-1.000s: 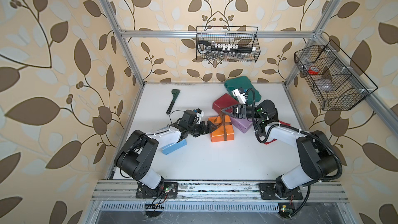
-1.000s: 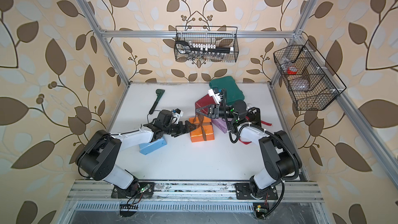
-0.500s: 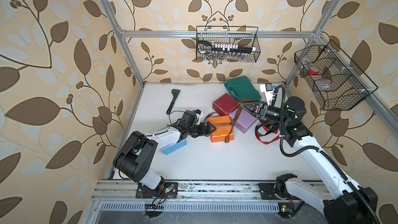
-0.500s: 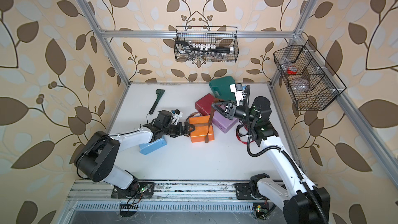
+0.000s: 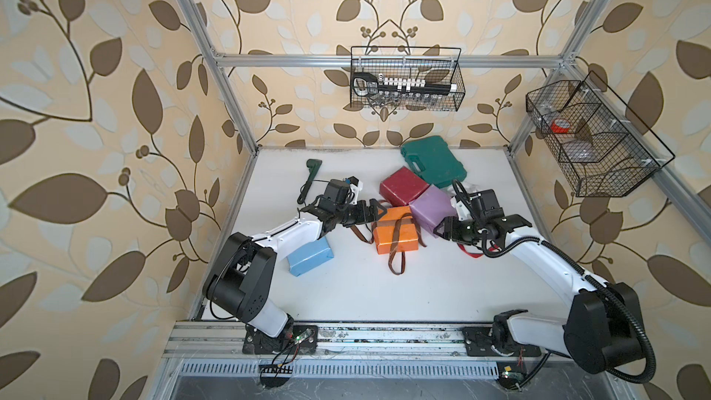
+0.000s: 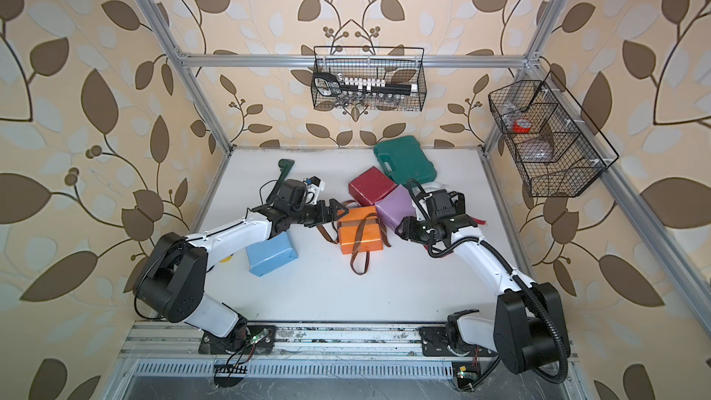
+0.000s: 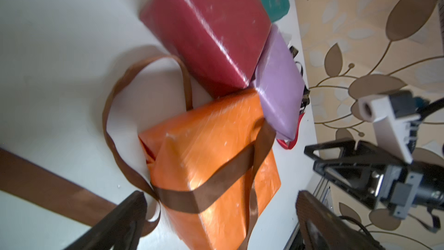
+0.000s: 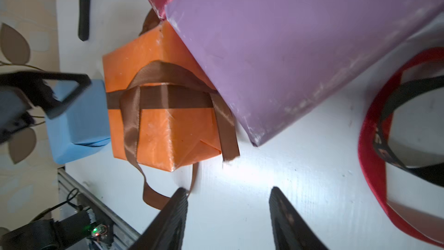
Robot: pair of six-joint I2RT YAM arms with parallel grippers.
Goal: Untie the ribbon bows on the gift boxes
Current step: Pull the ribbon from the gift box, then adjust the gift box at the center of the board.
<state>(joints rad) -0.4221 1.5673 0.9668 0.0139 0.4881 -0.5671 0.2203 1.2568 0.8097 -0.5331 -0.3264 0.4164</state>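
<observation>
The back wire basket (image 5: 404, 49) holds a socket rail (image 5: 408, 84) (side basket (image 5: 600, 182): a red roll (image 5: 559, 125)). Left gripper (image 7: 219, 194) and right gripper (image 8: 228, 189) gape, empty.

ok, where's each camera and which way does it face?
Top views: high over the front rail, looking down on the white table; both arms whole, left gripper and right gripper flanking the orange box.
Left wrist: on the left arm, facing the orange box, dark red box and lilac box; own open fingers frame it.
Right wrist: on the right arm, facing orange, lilac and light blue box; own open fingers show.
Shared: both wrist views show the brown ribbon on the orange box.
</observation>
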